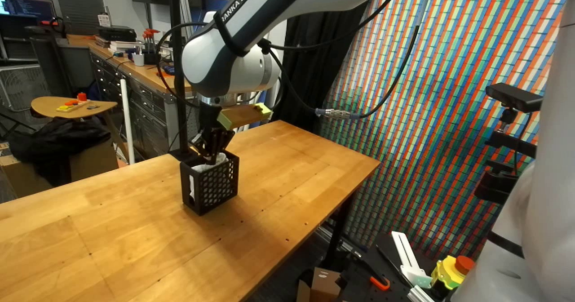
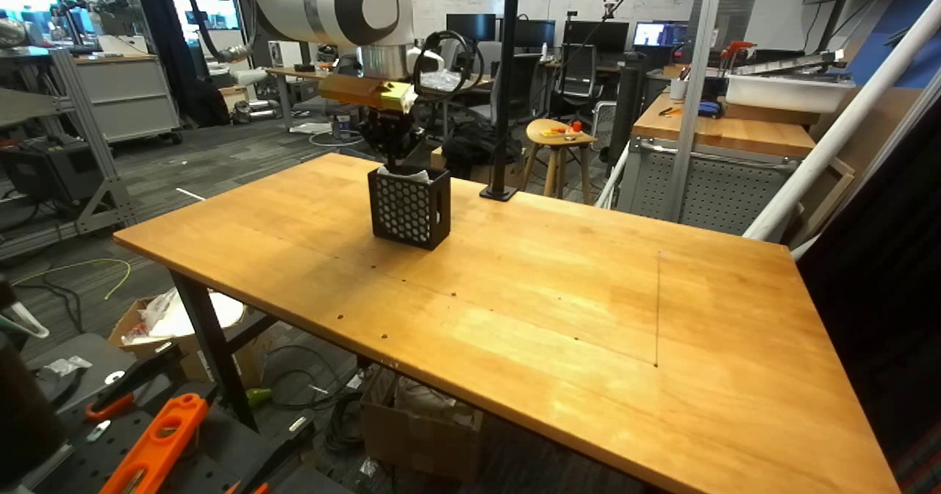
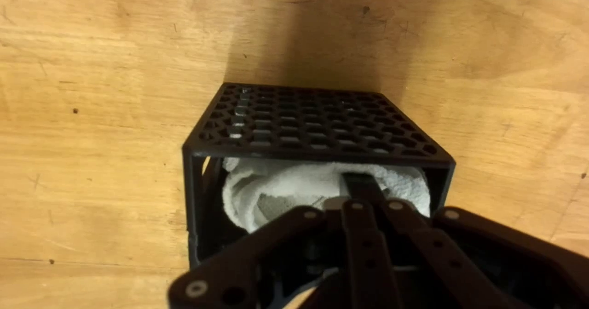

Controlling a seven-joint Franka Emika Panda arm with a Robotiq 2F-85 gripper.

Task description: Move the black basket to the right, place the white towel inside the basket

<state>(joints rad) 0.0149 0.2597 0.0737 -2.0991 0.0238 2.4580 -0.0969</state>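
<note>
The black basket (image 1: 216, 186) stands upright on the wooden table, and it also shows in an exterior view (image 2: 428, 215) and the wrist view (image 3: 317, 155). The white towel (image 3: 299, 180) lies rumpled inside the basket. Its top edge shows at the rim in both exterior views (image 1: 203, 167) (image 2: 415, 177). My gripper (image 3: 363, 185) points down into the basket's open top, with its fingers close together and the tips down in the towel. It shows above the basket in both exterior views (image 1: 211, 160) (image 2: 395, 162). Any cloth between the tips is hidden.
The wooden table (image 1: 134, 230) bears the basket, which stands near a black vertical post (image 2: 503, 112) at the table's edge. A cable (image 1: 310, 48) hangs along the arm. A stool (image 2: 555, 134) and a workbench (image 2: 728, 130) stand beyond the table.
</note>
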